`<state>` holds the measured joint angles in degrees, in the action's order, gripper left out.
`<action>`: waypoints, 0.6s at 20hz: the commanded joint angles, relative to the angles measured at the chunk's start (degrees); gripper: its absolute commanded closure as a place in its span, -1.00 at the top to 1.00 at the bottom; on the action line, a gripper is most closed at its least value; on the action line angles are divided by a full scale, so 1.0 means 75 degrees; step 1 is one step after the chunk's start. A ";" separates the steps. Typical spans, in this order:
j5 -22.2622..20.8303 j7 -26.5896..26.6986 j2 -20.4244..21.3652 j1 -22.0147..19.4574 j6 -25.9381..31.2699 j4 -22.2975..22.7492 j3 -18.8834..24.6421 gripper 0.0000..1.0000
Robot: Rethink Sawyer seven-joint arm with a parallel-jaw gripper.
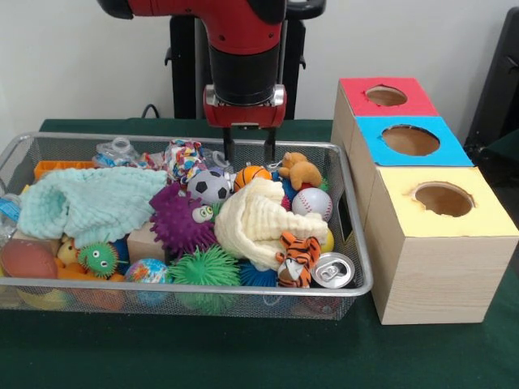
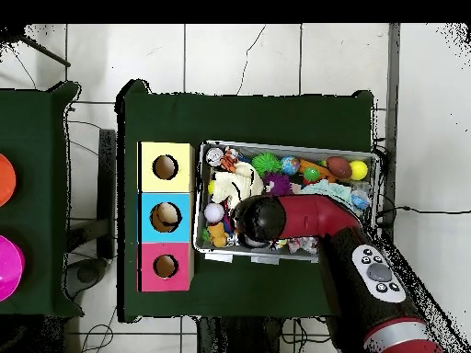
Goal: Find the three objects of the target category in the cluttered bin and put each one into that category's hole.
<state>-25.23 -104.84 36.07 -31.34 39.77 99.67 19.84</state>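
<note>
The pincer [image 1: 247, 152], spread and empty, hangs over the basket [image 1: 357, 267], its tips just above the small basketball [image 1: 251, 174]. It seems to be reaching for it. Next: descend, pinch, carry it to a hole [image 1: 443, 198].

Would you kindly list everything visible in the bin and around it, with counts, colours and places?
wire bin: one, silver, on the green table
boxes with holes: three, red, blue, yellow, in a row beside the bin
cloths: two, mint and cream, draped over the toys
spiky balls: purple, green
sports balls: soccer, basketball, baseball
tiger toy: one, orange striped, front of the bin
can: one, silver, front corner nearest the boxes
teddy: one, tan, back of the bin
arm: red and black
end effector: open, above the basketball
</note>
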 commanded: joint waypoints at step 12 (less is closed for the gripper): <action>-0.0857 0.0454 -0.0608 -0.0674 -0.0885 0.0483 -0.0071 1.00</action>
<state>-26.41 -104.84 34.75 -33.92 38.31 101.41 19.85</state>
